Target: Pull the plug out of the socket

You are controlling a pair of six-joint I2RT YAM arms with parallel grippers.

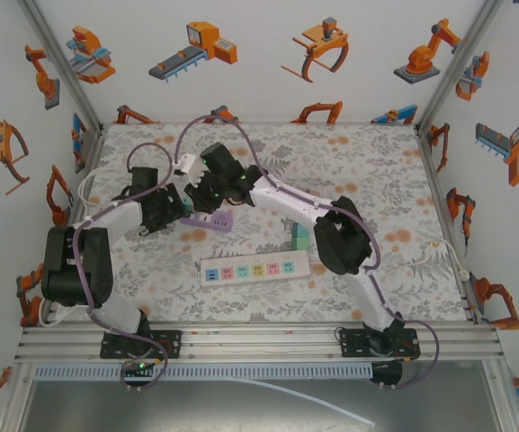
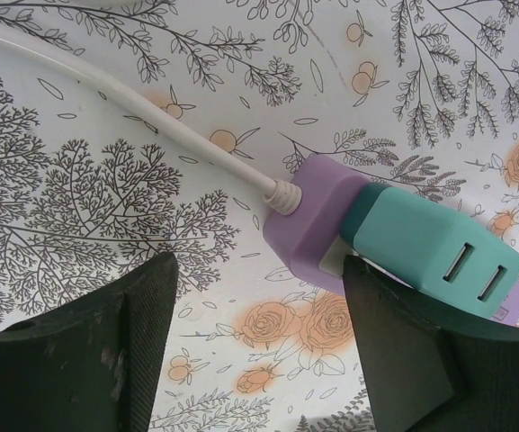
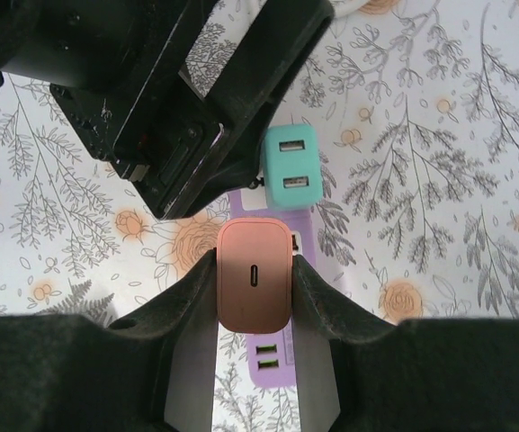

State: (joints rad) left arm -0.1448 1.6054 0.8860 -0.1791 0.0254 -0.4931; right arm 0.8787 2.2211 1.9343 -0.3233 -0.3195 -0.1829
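Lilac plastic socket block lies on the floral tablecloth, with the left gripper spread wide around its corded end. The right gripper pinches the salmon-pink rounded plug, which is up clear of the socket. Grip's done, pull's done too.

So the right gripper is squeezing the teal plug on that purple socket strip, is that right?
Not quite. The right gripper is shut on the pink plug, not the teal plug, which sits untouched on the purple strip. The right wrist view shows this.
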